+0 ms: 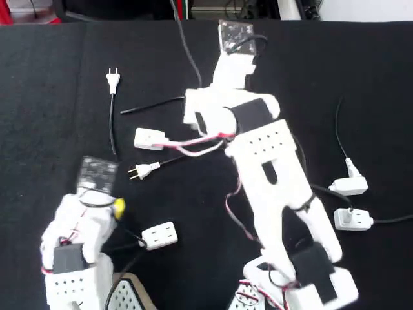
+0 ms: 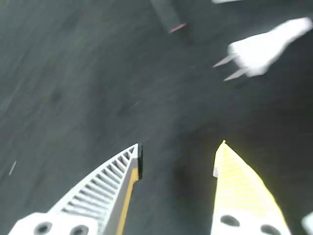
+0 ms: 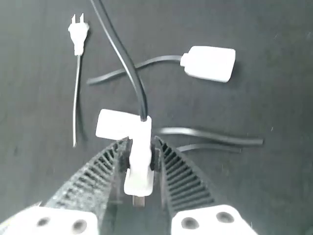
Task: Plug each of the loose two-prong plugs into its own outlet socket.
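Observation:
My right gripper (image 3: 141,147) is shut on a white two-prong plug (image 3: 139,161) whose black cable (image 3: 120,49) runs away over the table. A white block (image 3: 113,125) lies on the table below that plug, apart from it. Beyond lie a loose white plug (image 3: 78,35) and a white outlet socket (image 3: 210,63). My left gripper (image 2: 178,156) hangs open over bare black cloth, with a loose white plug (image 2: 261,46) ahead of it. From above I see loose plugs (image 1: 113,78) (image 1: 143,170) and free sockets (image 1: 150,139) (image 1: 160,236).
At the right side two white sockets (image 1: 348,187) (image 1: 353,219) each have a plug and cable in them. The right arm (image 1: 271,161) stretches diagonally across the table's middle. Loose black cables (image 1: 151,103) trail over the black cloth.

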